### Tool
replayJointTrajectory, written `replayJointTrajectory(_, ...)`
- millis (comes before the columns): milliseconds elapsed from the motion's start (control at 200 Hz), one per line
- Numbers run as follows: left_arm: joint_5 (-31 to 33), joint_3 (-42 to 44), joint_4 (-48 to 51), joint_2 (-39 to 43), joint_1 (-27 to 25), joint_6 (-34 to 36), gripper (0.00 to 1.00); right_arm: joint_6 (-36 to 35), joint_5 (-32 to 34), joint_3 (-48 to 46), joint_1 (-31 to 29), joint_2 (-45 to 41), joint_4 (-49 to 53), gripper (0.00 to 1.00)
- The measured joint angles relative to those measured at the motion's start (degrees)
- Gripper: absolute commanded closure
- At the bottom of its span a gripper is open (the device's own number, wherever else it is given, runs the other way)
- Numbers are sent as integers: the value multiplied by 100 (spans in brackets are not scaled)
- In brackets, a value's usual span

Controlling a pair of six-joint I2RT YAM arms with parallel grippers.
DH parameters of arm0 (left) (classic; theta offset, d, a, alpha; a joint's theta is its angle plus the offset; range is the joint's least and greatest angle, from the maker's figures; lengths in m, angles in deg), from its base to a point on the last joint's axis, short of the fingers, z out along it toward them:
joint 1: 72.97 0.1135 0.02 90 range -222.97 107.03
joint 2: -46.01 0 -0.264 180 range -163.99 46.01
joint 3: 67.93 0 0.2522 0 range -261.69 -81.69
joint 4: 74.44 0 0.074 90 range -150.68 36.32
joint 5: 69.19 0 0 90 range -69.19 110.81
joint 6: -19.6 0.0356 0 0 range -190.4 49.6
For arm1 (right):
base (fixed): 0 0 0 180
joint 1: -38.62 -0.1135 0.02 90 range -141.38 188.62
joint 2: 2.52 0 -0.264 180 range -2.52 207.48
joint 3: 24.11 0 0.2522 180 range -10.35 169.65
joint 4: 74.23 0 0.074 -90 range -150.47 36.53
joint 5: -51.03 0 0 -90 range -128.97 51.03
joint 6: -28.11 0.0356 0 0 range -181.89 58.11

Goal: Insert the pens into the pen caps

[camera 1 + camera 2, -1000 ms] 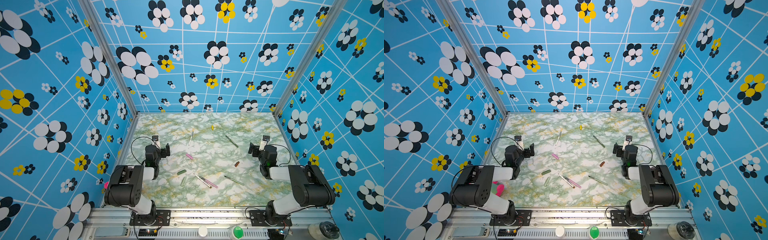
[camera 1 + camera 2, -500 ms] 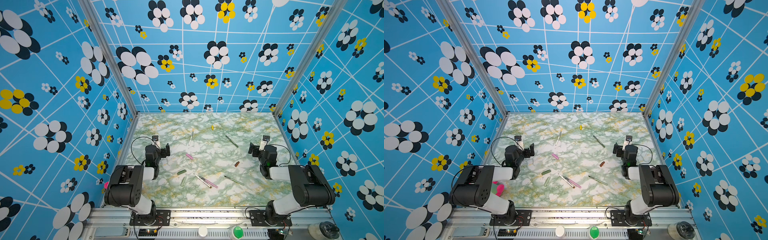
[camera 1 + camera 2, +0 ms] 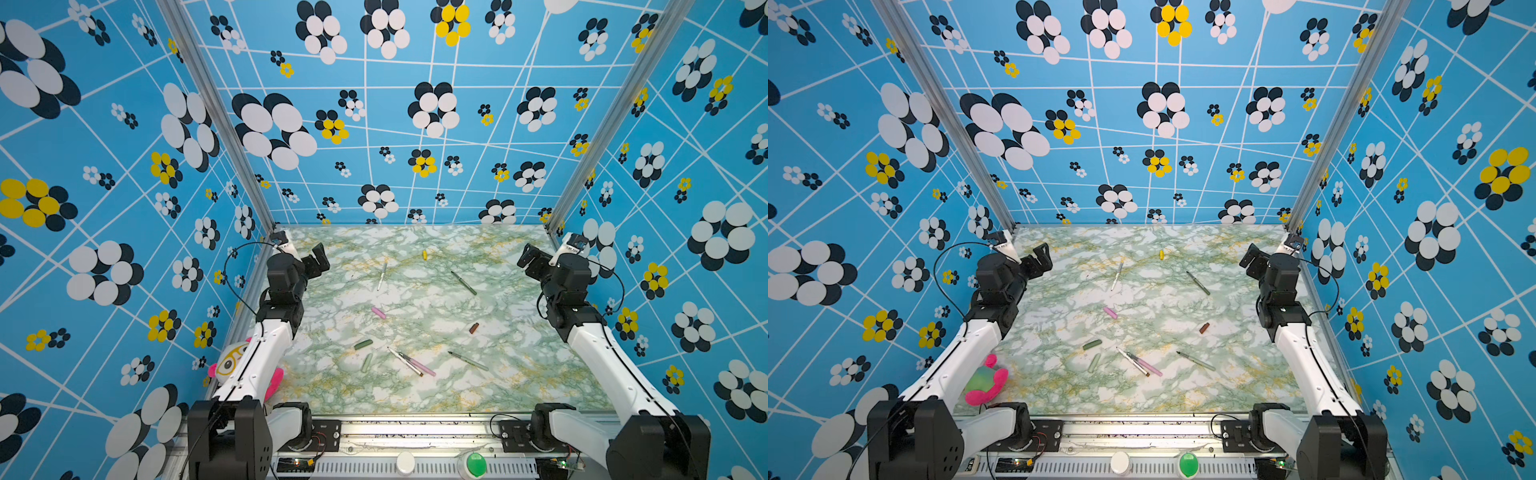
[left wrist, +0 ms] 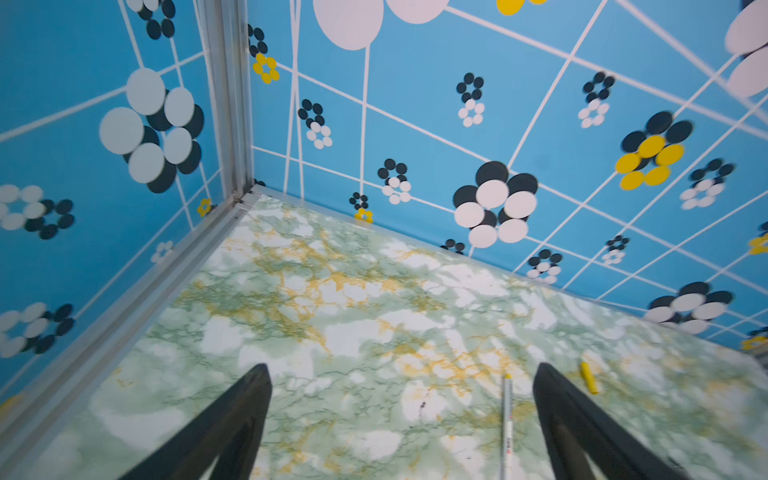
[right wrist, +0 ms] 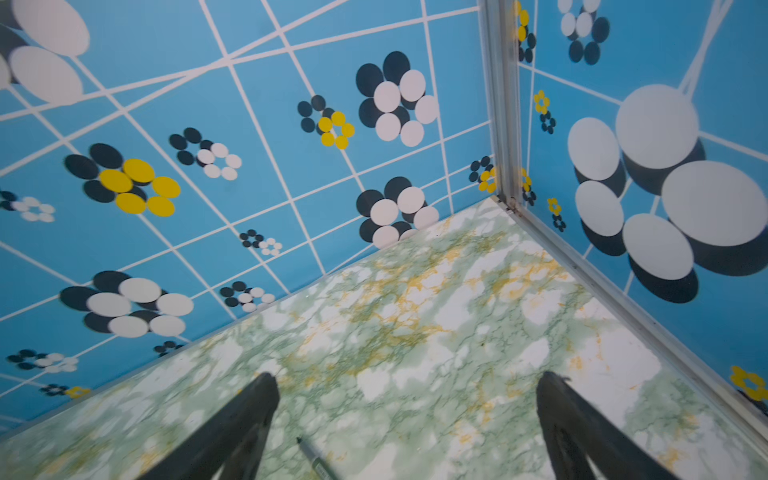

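the table has a marble pattern in green, white and yellow. toward the far side lie a yellow cap, a white-yellow pen to its left and a dark green pen to its right. in the middle are a pink cap and, further right, a brown cap. nearer the front a dark green cap and a pale green cap lie close together; beside them a brown-marked white pen and a pink pen lie side by side, then a pale green pen. a soft toy sits at the left edge.
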Motion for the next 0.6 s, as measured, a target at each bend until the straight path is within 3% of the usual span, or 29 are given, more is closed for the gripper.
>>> replayJointTrajectory(90,-476,9,236,22,273,-374,1,61,-472,55,0,-4,374,5)
replayJointTrajectory(165,-640,-37,695,31,164,-358,1,127,-855,240,-17,129,861,7)
replayJointTrajectory(305,-667,-289,1637,181,-444,57,0,118,-1294,695,-267,424,1781,9)
replayJointTrajectory(465,-752,-308,2164,673,-1126,719,1,-170,-1602,1137,-1040,697,3075,11)
replayJointTrajectory(600,-981,-284,2354,957,-2050,1394,0,-341,-1679,1235,-1659,793,4129,12)
